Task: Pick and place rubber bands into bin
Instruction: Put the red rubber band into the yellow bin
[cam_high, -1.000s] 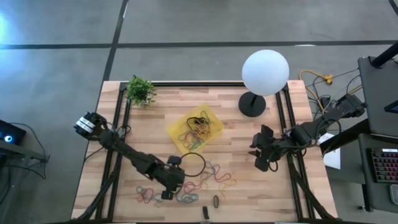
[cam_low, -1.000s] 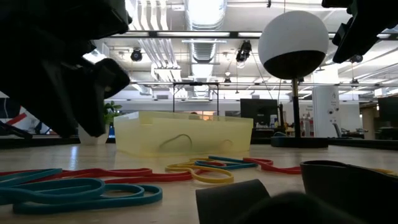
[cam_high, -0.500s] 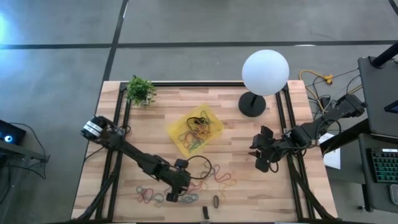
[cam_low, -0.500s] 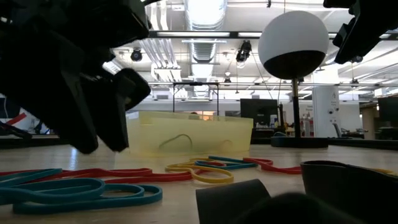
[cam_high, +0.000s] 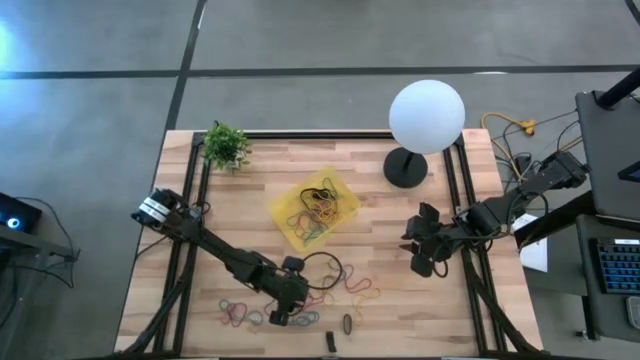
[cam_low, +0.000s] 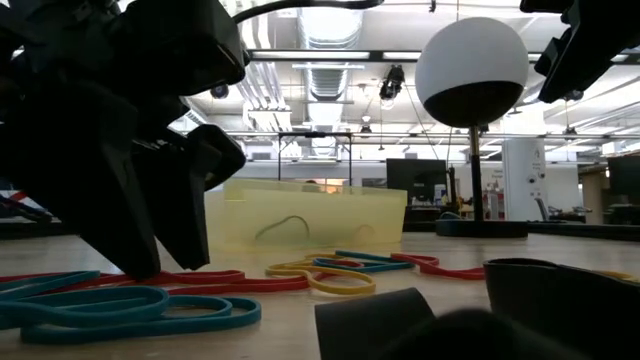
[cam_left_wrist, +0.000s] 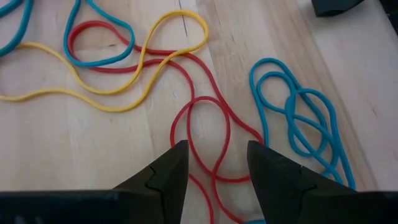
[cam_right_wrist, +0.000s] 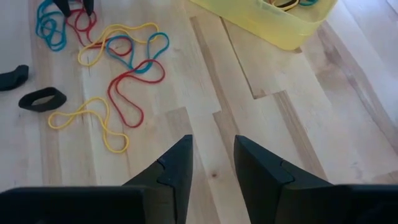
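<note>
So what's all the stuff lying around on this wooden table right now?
Translucent yellow plastic bin: one, table centre, several bands already inside.
Loose thin rubber bands: many, red, blue, yellow and green, scattered near the front edge.
Big black cable loop: one, on the left gripper.
Small dark oblong pieces: two, at the front edge.
Lamp with a white globe and round black base: one, back right.
Small green plant: one, back left corner.
Left gripper: open, low over a red band.
Right gripper: open, waiting at the right side.
</note>
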